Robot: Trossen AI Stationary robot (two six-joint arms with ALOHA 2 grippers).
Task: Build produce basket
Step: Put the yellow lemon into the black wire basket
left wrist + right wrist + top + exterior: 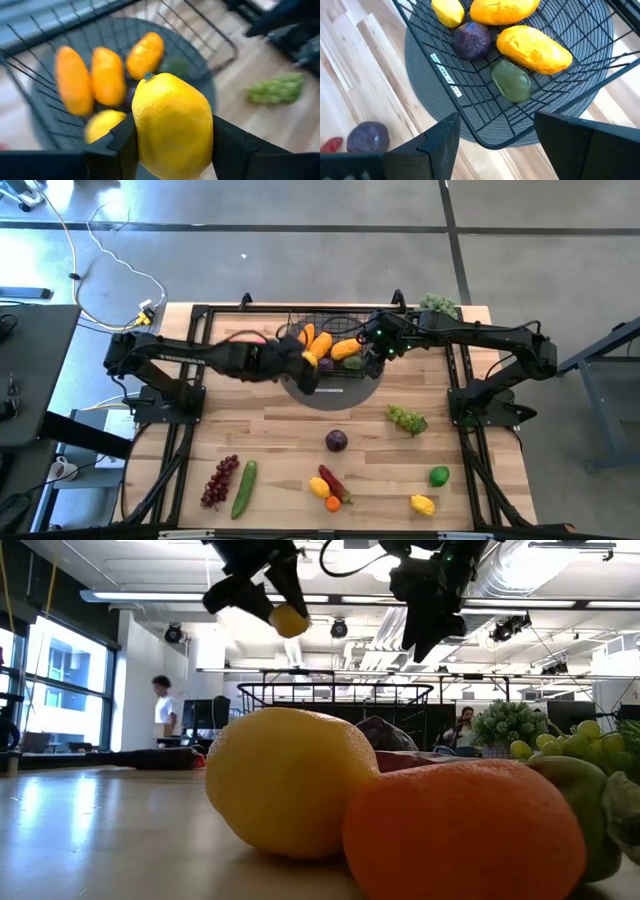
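Wooden slats make up the table (280, 435), and the black wire basket (352, 320) sits on a round grey mat (345, 394) toward its far edge. Everything else is placed from that basket.

Reaching in horizontally from the left, the left arm ends with the left gripper (300, 362) over the basket's left end. Its 2 dark fingers (117, 145) clamp a yellow lemon (172, 125) between them, held in the air above the basket's inside; the low view shows the lemon (290, 620) well above the basket rim.

From the opposite side the right arm stretches across, with the right gripper (378, 345) poised at the basket's right end. Its fingers (442, 137) stand apart with nothing between them, looking down on the near corner of the basket.

Inside the basket lie 3 orange mangoes (534, 47), a dark purple plum (471, 40), a dull green fruit (511, 81) and a small yellow lemon (448, 11).

On the near side of the basket, spread over the table, are green grapes (407, 418), a second purple plum (337, 441), a lime (439, 476), another lemon (423, 504), red grapes (220, 481) and a cucumber (244, 488).
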